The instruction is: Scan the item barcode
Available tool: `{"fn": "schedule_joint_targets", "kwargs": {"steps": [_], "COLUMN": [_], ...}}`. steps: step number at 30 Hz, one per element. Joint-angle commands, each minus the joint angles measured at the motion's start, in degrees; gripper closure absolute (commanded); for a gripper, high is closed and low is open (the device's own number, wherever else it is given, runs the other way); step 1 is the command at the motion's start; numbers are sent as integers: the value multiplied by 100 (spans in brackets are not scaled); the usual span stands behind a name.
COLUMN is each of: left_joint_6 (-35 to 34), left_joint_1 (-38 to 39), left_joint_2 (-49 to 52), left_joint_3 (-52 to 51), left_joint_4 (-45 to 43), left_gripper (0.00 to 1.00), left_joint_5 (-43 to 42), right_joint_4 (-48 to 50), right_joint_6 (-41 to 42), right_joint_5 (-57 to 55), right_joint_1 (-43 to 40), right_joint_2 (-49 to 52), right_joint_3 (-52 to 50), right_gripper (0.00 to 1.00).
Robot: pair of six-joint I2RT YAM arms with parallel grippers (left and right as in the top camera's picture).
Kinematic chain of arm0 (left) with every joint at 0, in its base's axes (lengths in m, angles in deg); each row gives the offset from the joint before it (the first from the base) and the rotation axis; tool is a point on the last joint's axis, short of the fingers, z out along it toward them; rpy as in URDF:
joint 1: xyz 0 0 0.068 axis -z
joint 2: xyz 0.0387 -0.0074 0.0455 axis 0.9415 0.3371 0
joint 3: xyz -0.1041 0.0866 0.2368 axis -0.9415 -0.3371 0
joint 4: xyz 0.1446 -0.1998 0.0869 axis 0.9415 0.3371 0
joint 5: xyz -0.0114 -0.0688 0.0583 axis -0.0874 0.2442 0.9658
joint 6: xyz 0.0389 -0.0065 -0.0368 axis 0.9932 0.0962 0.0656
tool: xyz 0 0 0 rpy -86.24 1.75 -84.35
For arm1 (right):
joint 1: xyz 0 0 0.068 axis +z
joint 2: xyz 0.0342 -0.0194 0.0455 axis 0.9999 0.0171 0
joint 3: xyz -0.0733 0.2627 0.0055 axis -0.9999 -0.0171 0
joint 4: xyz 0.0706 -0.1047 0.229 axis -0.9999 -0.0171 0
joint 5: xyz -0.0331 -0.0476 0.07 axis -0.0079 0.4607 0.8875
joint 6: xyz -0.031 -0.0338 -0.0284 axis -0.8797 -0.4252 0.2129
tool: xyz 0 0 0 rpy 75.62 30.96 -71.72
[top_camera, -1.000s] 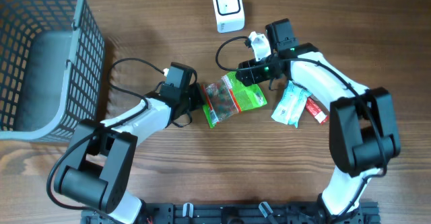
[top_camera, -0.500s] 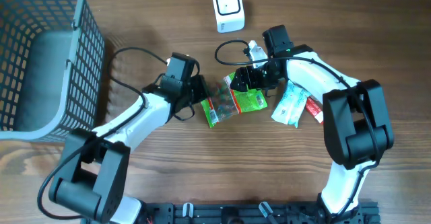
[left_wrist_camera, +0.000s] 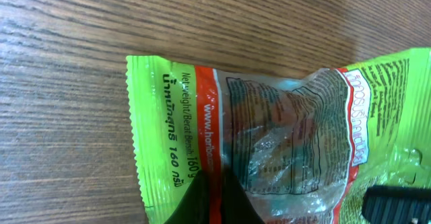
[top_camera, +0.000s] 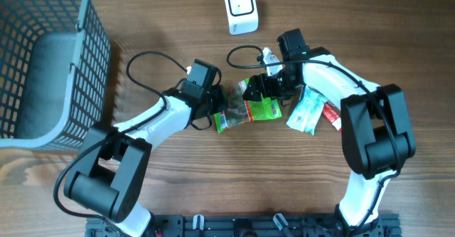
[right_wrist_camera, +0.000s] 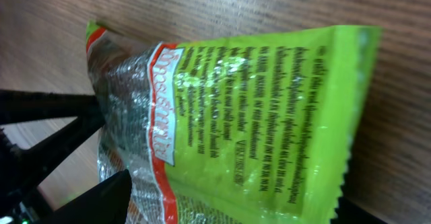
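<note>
We see first the brown wooden table [top_camera: 213,194], and on its left side the large grey plastic mesh basket [top_camera: 92,59], which stands well apart from the work. The two white robot arms reach toward the middle of the table, where the task's item is: the flat crinkled candy bag of clear film with green and orange ends [top_camera: 245,112], between the two grippers. Smaller is the white box-shaped scanner with a dark window [top_camera: 240,8], at the far edge, apart from the bag. To the right lie a white-and-blue packet [top_camera: 306,109] and, just beside it, a red packet [top_camera: 334,116]. The left gripper [top_camera: 217,107] is at the bag's left end with its fingers pressed together; in the left wrist view their dark tip sits over the film, but we cannot tell if film is pinched. The right gripper [top_camera: 257,89] has its fingers [right_wrist_camera: 108,194] wide apart with the bag's other end between them; whether they press on it we cannot tell. We judge the task to be early: the printed side shows text, we find no barcode, and the bag is not yet presented to the scanner.
</note>
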Motion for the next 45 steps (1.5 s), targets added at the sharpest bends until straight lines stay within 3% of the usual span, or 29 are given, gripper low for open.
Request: {"fn": "schedule_joint_targets", "kwargs": {"steps": [1, 3, 5, 8, 10, 13, 16, 18, 21, 23, 25, 28, 32, 35, 37, 40, 45], "left_joint_6": [70, 68, 68, 70, 70, 74, 74, 83, 109, 590, 1191, 1600, 1633, 2371, 2809, 2822, 2820], "left_joint_1": [11, 11, 11, 11, 11, 7, 4, -61, -391, -761, -1152, -1513, -2031, -2107, -2107, -2135, -2133], "left_joint_2": [334, 334, 334, 334, 334, 334, 330, 173, -402, -857, -1086, -1062, -1051, -1049, -1049, -1049, -1049], "left_joint_3": [-87, -87, -87, -92, -98, -98, -96, -96, -96, -96, -96, -96, -96, -98, -98, -98, -96], "left_joint_4": [28, 50, 59, 76, 114, 118, -42, -223, -225, -229, -227, -103, -13, -13, -9, 42, 72], "left_gripper": [96, 96, 96, 96, 96, 96, 96, 96, 96, 96, 96, 96, 73, 66, 52, 0, 0], "left_joint_5": [308, 319, 319, 348, 391, 404, 404, 404, 518, 916, 1620, 1891, 1934, 1488, 1384, 1386, 1386], "right_joint_4": [-68, 28, 348, 1176, 2155, 2632, 2763, 2787, 2787, 2761, 2800, 2492, 1239, 529, 337, 214, -160], "right_joint_6": [68, 170, 551, 1113, 1580, 1558, 1222, 874, 793, 1058, 527, -216, -1665, -2656, -3080, -3545, -3718], "right_joint_5": [531, 938, 944, 1069, 1296, 1425, 1657, 1657, 1657, 1775, 2498, 2339, 1482, 1115, 809, 365, -446], "right_joint_1": [83, 195, 310, 498, 669, 767, 765, 752, 566, 302, 15, -164, -249, -249, -249, -249, -249], "right_joint_2": [142, 142, 142, 142, 142, 142, 142, 140, 118, 118, 103, -160, -984, -1554, -1862, -2319, -2621], "right_joint_3": [20, -76, -323, -737, -1117, -1270, -1270, -1270, -1270, -1270, -1263, -1252, -890, -667, -664, -656, -59], "right_gripper": [23, 32, 34, 36, 43, 67, 74, 94, 93, 96, 96, 96, 96, 96, 96, 95, 96]}}
